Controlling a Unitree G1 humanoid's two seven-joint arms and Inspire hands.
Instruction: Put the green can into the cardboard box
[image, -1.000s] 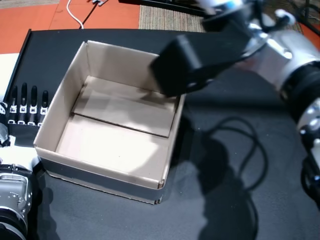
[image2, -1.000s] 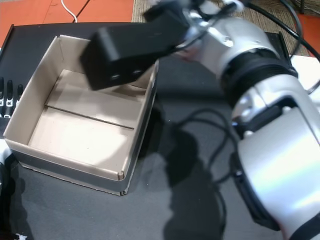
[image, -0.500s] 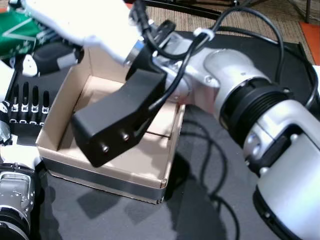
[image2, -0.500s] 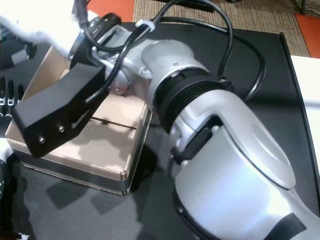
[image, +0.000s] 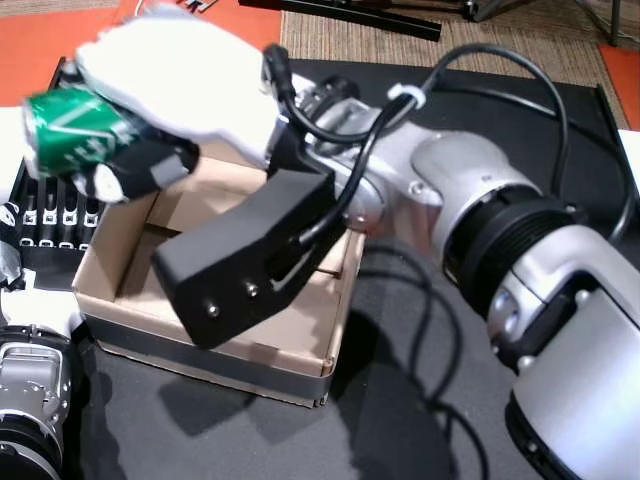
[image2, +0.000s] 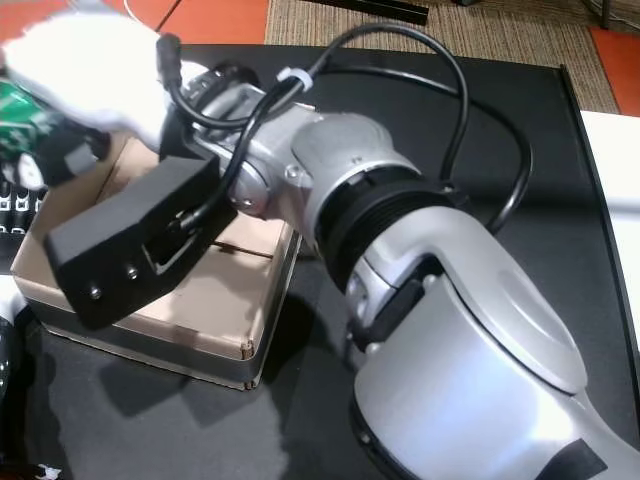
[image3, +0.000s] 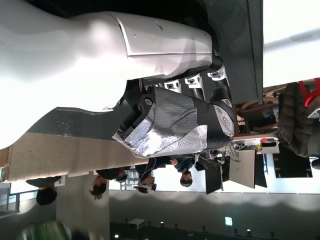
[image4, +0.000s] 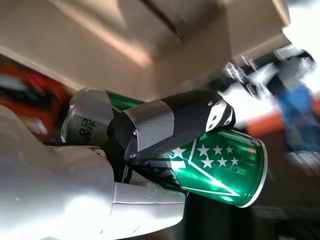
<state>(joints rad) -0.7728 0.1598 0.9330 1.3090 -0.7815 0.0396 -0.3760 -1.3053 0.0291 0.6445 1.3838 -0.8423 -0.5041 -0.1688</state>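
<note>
Right wrist view shows my right hand (image4: 100, 165) clamped on the green can (image4: 210, 162); I'd carry it inboard over the cardboard box (image: 300, 365) before unclasping.

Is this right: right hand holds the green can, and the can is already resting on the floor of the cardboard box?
Not quite. The right hand does hold the green can, but the can is not on the floor of the cardboard box. In both head views it is still in the air above the box's far left rim, clamped in the fingers; the right wrist view shows the grip.
</note>
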